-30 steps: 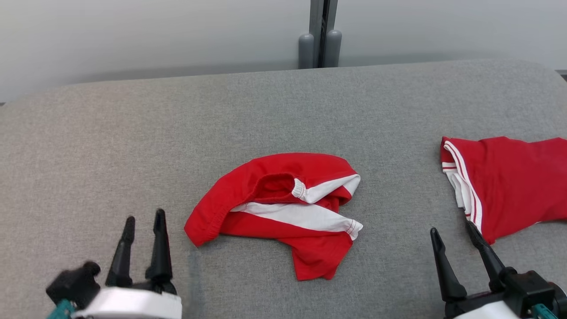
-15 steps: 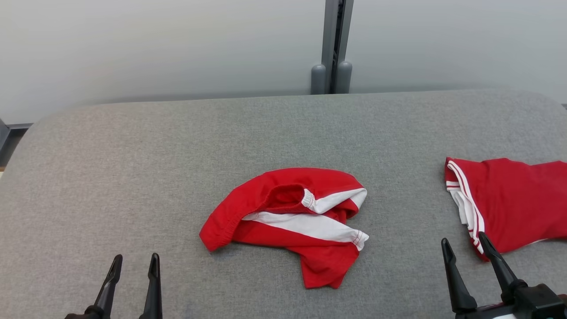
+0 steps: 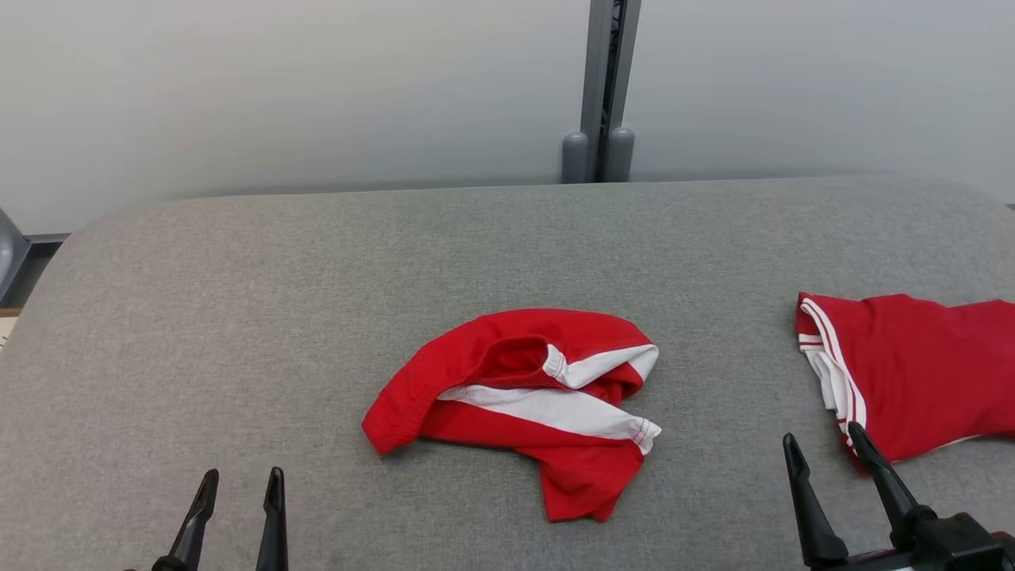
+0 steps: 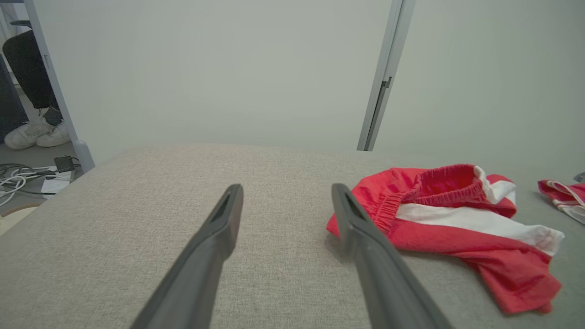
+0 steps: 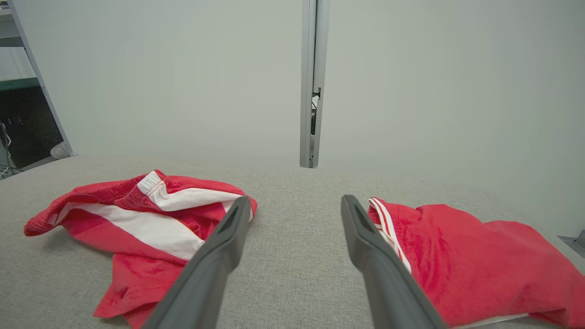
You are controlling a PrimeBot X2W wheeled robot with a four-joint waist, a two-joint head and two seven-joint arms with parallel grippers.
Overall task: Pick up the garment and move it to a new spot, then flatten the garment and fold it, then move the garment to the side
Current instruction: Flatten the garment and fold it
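Observation:
A crumpled red garment with white panels (image 3: 523,400) lies in the middle of the grey padded table (image 3: 238,317); it also appears right of my fingers in the left wrist view (image 4: 452,224) and at the left in the right wrist view (image 5: 137,224). My left gripper (image 3: 240,476) stands open at the lower left, apart from the garment, with nothing between its fingers (image 4: 285,189). My right gripper (image 3: 821,440) stands open at the lower right, empty (image 5: 296,201).
A second red garment with white stripes (image 3: 912,369) lies at the table's right edge, just beyond my right gripper's right finger (image 5: 466,260). A pale partition wall with a grey post (image 3: 603,87) backs the table. A person's shoes (image 4: 34,135) and cables are on the floor at the left.
The head camera has tilted up, so the whole scene sits lower in the picture and both grippers show less. The garments have not moved; both grippers stay open.

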